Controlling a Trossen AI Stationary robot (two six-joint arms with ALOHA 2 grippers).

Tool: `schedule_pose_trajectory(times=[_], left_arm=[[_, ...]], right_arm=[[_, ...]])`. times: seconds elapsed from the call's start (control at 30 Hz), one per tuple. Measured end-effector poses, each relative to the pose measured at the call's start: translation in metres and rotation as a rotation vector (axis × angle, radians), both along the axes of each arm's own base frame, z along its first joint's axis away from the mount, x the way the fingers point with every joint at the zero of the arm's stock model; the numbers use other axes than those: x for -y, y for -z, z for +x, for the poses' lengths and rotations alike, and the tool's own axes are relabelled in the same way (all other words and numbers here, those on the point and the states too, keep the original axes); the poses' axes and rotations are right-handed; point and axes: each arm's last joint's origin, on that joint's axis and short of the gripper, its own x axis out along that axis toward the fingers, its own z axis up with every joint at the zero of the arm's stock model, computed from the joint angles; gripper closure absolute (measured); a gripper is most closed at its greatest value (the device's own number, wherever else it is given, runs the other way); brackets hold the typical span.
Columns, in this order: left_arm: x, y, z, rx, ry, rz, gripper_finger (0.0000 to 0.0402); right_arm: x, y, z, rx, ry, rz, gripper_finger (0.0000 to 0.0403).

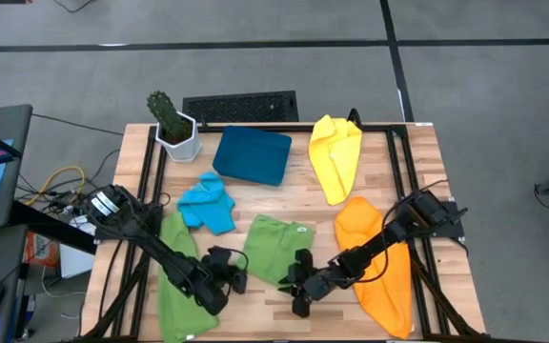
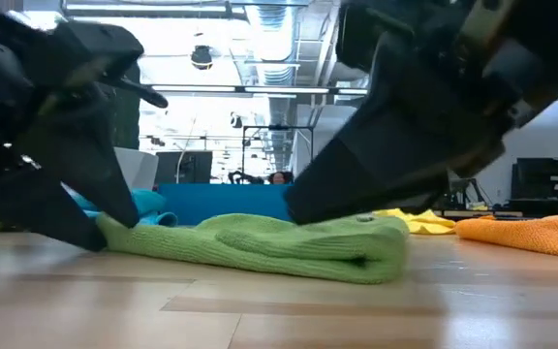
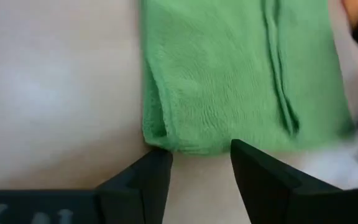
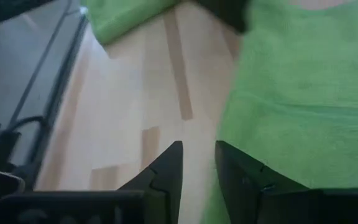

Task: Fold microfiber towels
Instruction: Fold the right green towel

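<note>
While parted to a moderate gap, left claw (image 1: 238, 270) sits at lower centre of the high view, fingertips just at the near edge of the folded green towel (image 1: 276, 250), holding nothing; bare wood visible between the fingers (image 3: 143, 186) in the left wrist view. Right claw (image 1: 297, 287) low at the opposite, lower-right edge of that same green towel, fingers set narrowly apart, one finger (image 4: 247, 183) over the green cloth, grip on it impossible to tell. Folded towel lying flat on the wooden surface (image 1: 284, 195) at lower centre, doubled edge thick in the low view (image 2: 298, 247).

Second green towel (image 1: 179, 286) spread at lower left beneath the left arm. Sky-blue towel (image 1: 208, 203) bunched left of centre. Yellow towel (image 1: 335, 152) at upper right, orange towel (image 1: 379, 262) at lower right under the right arm. Dark teal tray (image 1: 252, 155) at upper centre, potted cactus (image 1: 172, 124) at upper left beside it.
</note>
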Motion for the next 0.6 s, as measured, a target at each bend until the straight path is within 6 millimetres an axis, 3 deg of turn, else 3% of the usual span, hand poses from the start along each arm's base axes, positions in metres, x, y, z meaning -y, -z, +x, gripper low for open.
schedule_pose_trajectory(times=[0.17, 0.43, 0.6], left_arm=[[-0.004, 0.003, -0.008, 0.035, -0.163, -0.037, 0.0246], [-0.012, 0.005, -0.007, 0.050, -0.206, -0.021, 0.0248], [-0.020, 0.005, -0.002, 0.030, -0.210, -0.002, 0.0285]], right_arm=[[0.002, -0.003, -0.001, 0.000, 0.004, -0.029, 0.0283], [0.001, -0.003, -0.001, 0.001, 0.012, -0.015, 0.0283], [0.001, -0.005, -0.001, 0.006, 0.020, 0.001, 0.0283]])
